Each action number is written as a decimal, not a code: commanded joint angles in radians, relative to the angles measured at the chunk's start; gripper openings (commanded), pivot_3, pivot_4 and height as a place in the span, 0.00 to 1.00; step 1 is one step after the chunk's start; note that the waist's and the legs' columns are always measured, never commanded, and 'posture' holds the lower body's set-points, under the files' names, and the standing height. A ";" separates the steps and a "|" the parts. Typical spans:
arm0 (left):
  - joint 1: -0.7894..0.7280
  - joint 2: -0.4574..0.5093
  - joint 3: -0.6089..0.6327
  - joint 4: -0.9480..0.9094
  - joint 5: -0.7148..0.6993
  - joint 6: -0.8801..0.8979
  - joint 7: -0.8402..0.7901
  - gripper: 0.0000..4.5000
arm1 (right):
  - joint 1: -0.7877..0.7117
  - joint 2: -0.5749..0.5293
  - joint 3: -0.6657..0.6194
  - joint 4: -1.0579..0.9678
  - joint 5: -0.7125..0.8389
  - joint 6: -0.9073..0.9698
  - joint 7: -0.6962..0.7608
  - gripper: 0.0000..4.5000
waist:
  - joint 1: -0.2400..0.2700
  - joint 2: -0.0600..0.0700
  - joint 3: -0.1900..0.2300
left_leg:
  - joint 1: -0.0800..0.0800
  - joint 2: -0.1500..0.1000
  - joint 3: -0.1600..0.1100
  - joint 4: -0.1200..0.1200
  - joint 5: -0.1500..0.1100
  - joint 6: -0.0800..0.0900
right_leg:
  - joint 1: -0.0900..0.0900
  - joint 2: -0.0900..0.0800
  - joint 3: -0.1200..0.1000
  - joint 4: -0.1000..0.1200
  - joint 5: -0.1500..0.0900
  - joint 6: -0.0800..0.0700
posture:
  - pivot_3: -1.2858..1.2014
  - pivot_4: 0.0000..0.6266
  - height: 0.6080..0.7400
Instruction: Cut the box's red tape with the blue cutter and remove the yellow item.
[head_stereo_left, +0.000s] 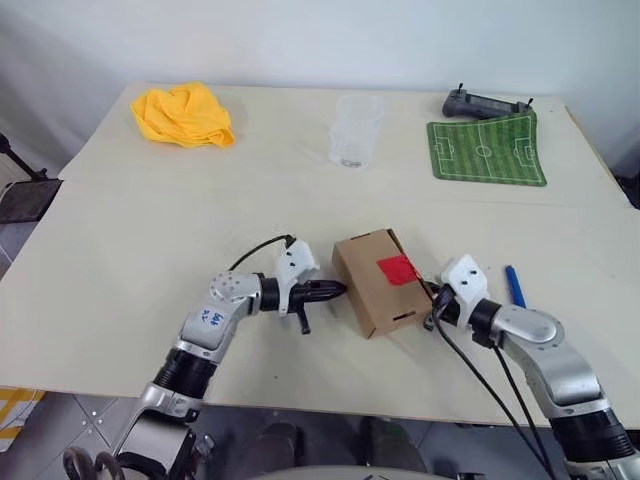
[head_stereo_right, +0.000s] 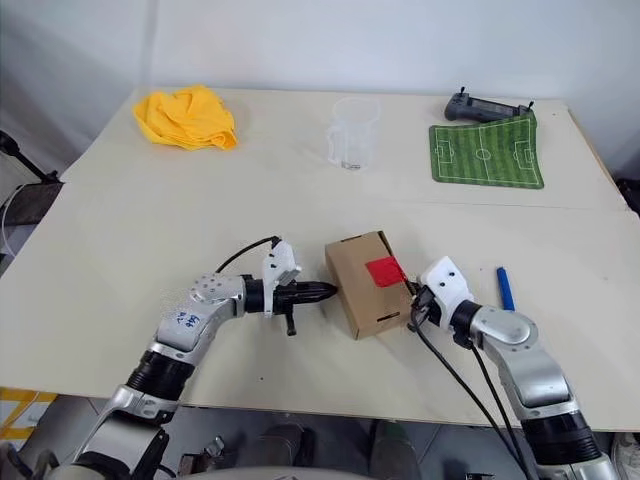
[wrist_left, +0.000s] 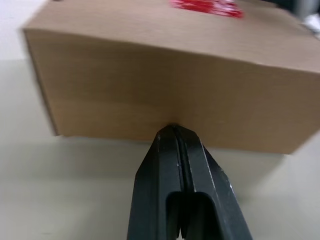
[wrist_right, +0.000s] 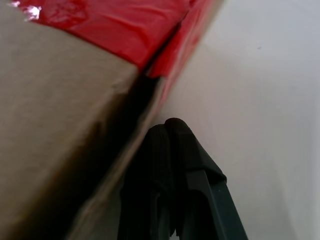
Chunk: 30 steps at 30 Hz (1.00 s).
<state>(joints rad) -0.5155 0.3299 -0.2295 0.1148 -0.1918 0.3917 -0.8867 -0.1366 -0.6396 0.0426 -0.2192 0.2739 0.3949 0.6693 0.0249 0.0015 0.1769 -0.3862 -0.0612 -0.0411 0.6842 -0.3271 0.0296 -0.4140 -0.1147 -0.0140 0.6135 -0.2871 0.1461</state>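
Left wrist view: left gripper (wrist_left: 175, 131), jaws pressed together, empty, tips meeting the near side wall of the box (wrist_left: 165, 95).

Right wrist view: right gripper (wrist_right: 167, 125), jaws likewise closed on nothing, tips tucked against the box's opposite lower edge, just under the red tape (wrist_right: 120, 25), which wraps over that edge.

Head views: the two grippers flank the box from either side, left gripper (head_stereo_left: 338, 290) at its left wall, right gripper (head_stereo_left: 434, 300) at its right. Box stands on the counter (head_stereo_left: 150, 250), near the front edge, roughly midway between the arms, its long axis running diagonally away from the robot. Tape intact, on the top face toward the right end.

Blue cutter (head_stereo_left: 514, 285): lies flat on the counter just outboard of the right forearm, to the right of the box, apart from it, long axis pointing nearly straight away from the robot. Nearer the right arm by a wide margin; the left arm would have to cross the box to reach it. Judgement: cutter pickup falls to the right gripper, which must first open and swing outward.

Yellow item: presumably inside the closed box.

Also on the counter, far side: yellow cloth (head_stereo_left: 185, 115), clear cup (head_stereo_left: 357, 130), green mat (head_stereo_left: 487, 150).
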 joint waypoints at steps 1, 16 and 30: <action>-0.002 0.005 -0.030 -0.013 0.011 0.006 -0.016 0.00 | 0.039 -0.009 0.010 -0.143 0.028 0.097 0.001 0.01 | 0.000 0.000 0.000 | 0.000 0.000 0.000 0.000 0.000 0.000 | 0.000 0.000 0.000 0.000 0.000 0.000 | 0.52 0.24 1.00; 0.024 0.138 0.000 -0.060 -0.042 0.034 -0.153 0.00 | 0.175 0.008 -0.078 -0.412 0.062 0.370 -0.117 0.01 | 0.002 0.000 0.000 | 0.000 0.000 -0.001 0.000 0.000 0.000 | 0.000 0.000 0.001 0.000 0.000 0.000 | 0.52 0.24 1.00; -0.244 0.232 0.065 0.018 -0.196 -0.016 -0.506 0.00 | -0.097 -0.001 -0.674 -0.465 0.845 1.220 -0.297 0.77 | 0.000 0.000 0.000 | -0.001 0.003 -0.004 0.000 0.000 -0.001 | 0.001 -0.002 0.004 -0.003 0.001 -0.003 | 0.52 0.24 1.00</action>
<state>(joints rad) -0.7245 0.5873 -0.1697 0.1342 -0.3607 0.3994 -1.3724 -0.2141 -0.6425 -0.6082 -0.7200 0.9756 1.5622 0.4708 0.0248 0.0014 0.1768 -0.3870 -0.0577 -0.0453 0.6837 -0.3273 0.0288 -0.4127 -0.1171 -0.0097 0.6104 -0.2861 0.1424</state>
